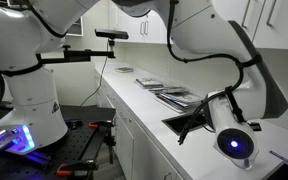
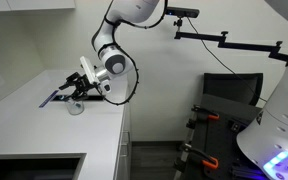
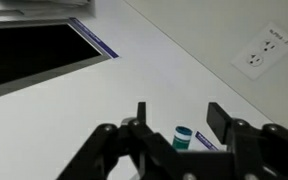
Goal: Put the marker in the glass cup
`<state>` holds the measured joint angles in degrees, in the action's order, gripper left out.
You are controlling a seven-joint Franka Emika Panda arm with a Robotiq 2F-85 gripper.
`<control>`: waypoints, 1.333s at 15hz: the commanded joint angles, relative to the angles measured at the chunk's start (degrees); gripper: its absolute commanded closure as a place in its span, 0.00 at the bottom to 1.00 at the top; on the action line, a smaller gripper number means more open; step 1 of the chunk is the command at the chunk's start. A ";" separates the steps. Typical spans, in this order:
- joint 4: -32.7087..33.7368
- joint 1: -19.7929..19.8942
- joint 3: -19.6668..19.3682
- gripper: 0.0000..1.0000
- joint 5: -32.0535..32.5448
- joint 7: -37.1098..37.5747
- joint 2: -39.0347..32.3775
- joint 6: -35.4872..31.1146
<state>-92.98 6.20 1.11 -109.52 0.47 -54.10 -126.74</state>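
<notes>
In the wrist view my gripper is open, its two black fingers set wide apart above the white counter. The green end of the marker shows between the fingers, close to the palm and touching neither finger. In an exterior view the gripper hangs just above the glass cup, a small clear tumbler on the counter near the wall. I cannot tell whether the marker stands inside the cup. The cup's glass does not show in the wrist view. In an exterior view the gripper points mostly sideways above the counter.
A black sink opening with a blue strip beside it is set into the counter; it also shows in an exterior view. A blue-edged flat item lies beside the cup. A wall socket is close behind. Papers lie farther along the counter.
</notes>
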 commanded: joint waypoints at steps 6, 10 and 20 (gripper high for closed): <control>-3.45 -3.39 -1.37 0.00 -1.29 -4.35 4.75 -4.20; -7.45 -4.46 -1.20 0.00 -0.88 -5.70 9.18 -4.33; -18.31 -9.12 -2.03 0.00 1.16 -7.16 20.76 -9.41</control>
<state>-107.72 -0.84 0.13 -109.03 -5.43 -37.05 -133.65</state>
